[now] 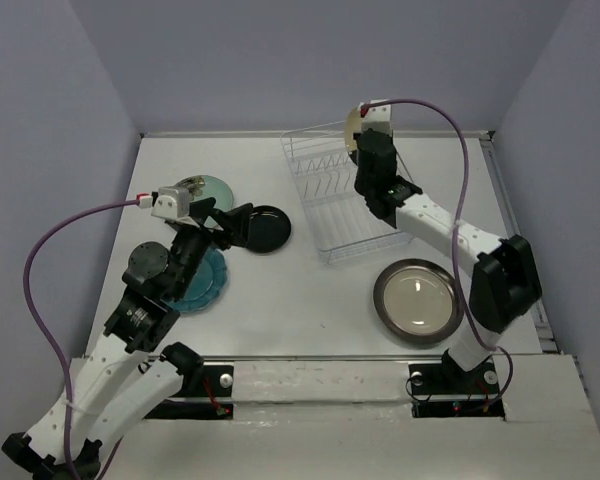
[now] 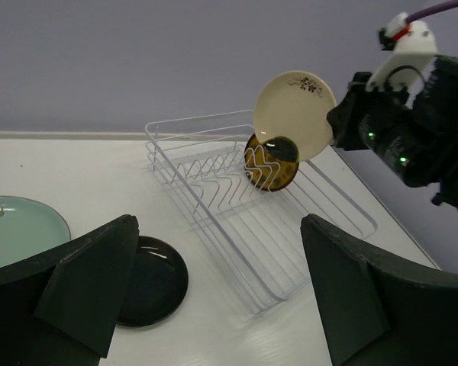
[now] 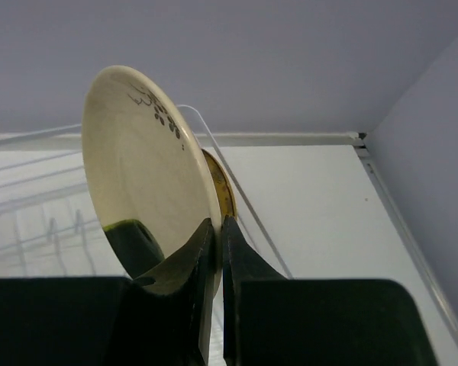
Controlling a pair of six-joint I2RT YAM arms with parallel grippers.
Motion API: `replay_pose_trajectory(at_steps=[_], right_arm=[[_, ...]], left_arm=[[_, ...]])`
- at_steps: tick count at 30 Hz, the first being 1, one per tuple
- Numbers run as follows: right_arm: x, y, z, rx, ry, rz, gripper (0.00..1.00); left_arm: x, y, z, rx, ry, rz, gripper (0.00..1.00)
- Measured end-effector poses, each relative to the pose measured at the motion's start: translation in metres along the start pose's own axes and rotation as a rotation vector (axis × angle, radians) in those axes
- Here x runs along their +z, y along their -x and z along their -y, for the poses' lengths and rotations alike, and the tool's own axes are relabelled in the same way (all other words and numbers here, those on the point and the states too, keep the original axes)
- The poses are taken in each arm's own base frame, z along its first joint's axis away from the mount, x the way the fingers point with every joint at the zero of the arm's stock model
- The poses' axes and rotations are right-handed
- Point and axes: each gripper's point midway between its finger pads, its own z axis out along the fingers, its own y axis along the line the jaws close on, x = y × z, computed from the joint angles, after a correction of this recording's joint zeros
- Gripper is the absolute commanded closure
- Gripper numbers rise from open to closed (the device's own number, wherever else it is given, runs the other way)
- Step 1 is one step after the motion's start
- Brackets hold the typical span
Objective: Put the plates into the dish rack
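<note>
Free rack (image 2: 214, 183) prongs beside amber plate (image 2: 271, 171)

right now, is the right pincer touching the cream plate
Touching. The right wrist view shows the right pincer clamped on the lower rim of the cream plate, with no gap visible.

Glossy glazed cream plate (image 3: 141, 183), white wire dish rack (image 2: 237, 202), matt table (image 1: 280, 300).

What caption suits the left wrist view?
Right pincer holds cream plate over dish rack beside slotted amber plate.
</note>
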Motion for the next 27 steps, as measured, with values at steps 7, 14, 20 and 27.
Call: replay_pose_trajectory(at_steps=[7,14,20,27], right_arm=[[0.069,-0.049,0.001,-0.258,-0.085,-0.099,0.93],[0.088,-0.063,0.017,-0.345,-0.126,-0.136,0.93],[0.090,-0.066,0.016,-0.338,-0.120,-0.139,0.93],[0.091,-0.075,0.015,-0.349,-0.114,-0.161,0.93]], left_arm=[[0.000,-0.001,0.004,-0.002,-0.023,-0.006,0.01],[0.000,-0.002,0.006,-0.004,-0.034,-0.011,0.01],[0.004,-0.015,0.019,-0.024,-0.099,-0.064,0.01],[0.017,-0.060,0.045,-0.089,-0.229,-0.237,0.01]])
